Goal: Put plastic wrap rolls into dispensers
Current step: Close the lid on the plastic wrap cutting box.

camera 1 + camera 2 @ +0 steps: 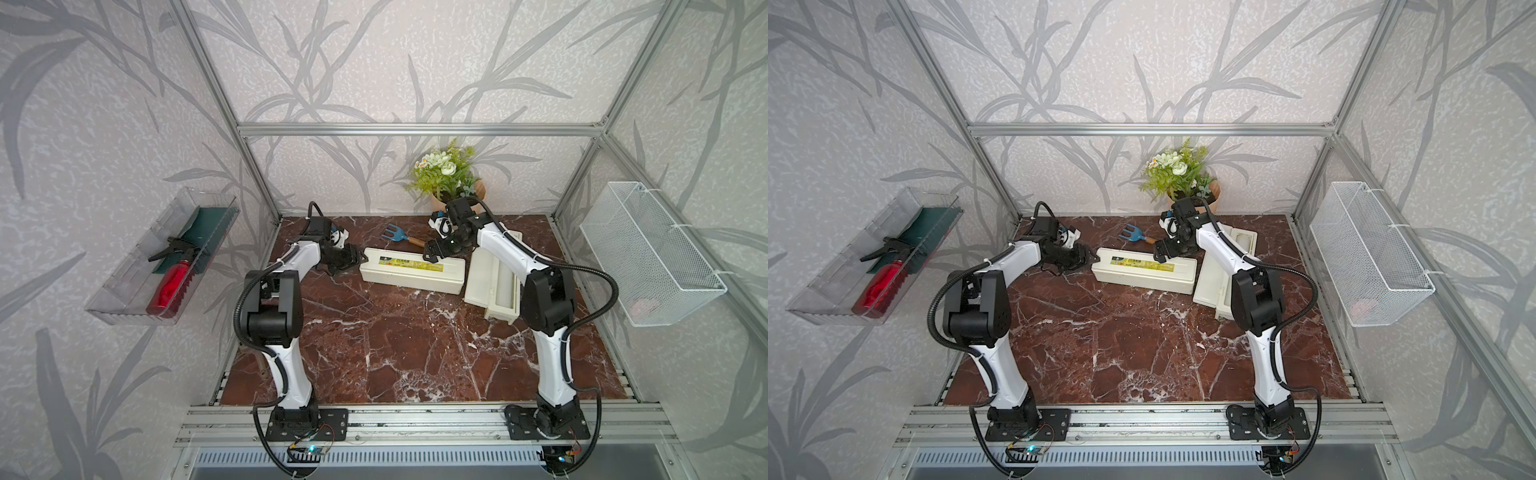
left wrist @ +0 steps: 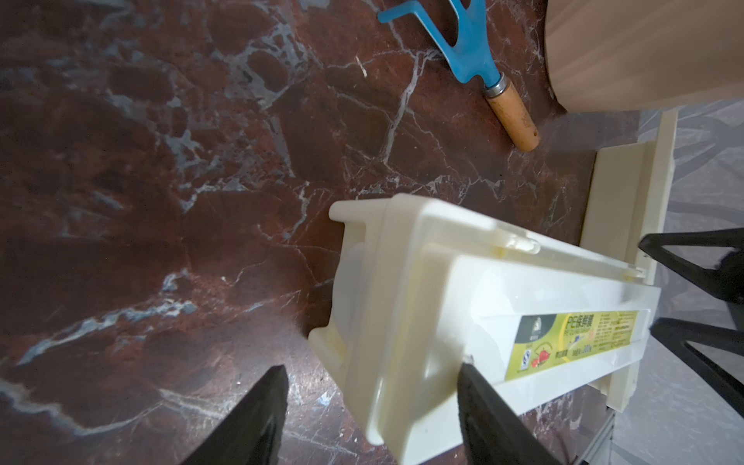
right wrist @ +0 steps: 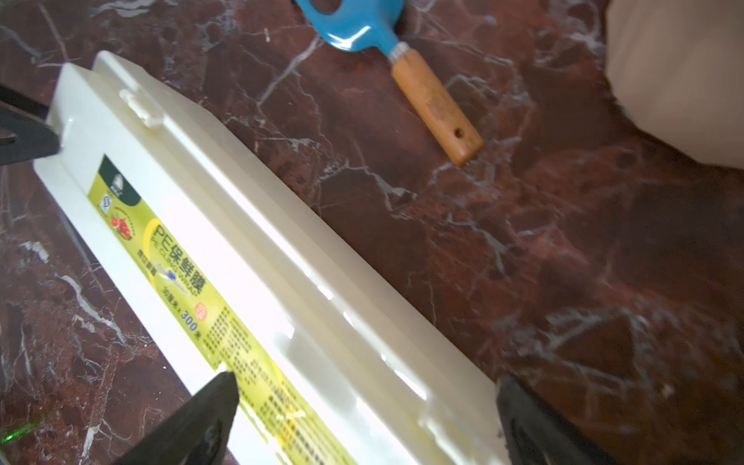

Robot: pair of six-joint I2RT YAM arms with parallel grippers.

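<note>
Your left end effector (image 2: pixel 372 368) stands partly open and empty. The closed dispenser (image 1: pixel 411 276) lies on the bench (image 1: pixel 374 353) with its near end right at the tips, and one fingertip (image 2: pixel 469 374) is over the lid. Your right end effector (image 3: pixel 364 380) hangs wide open above the same lid, farther along, gripping nothing. The open dispenser (image 1: pixel 492 274) lies just to its right, under that arm.
</note>
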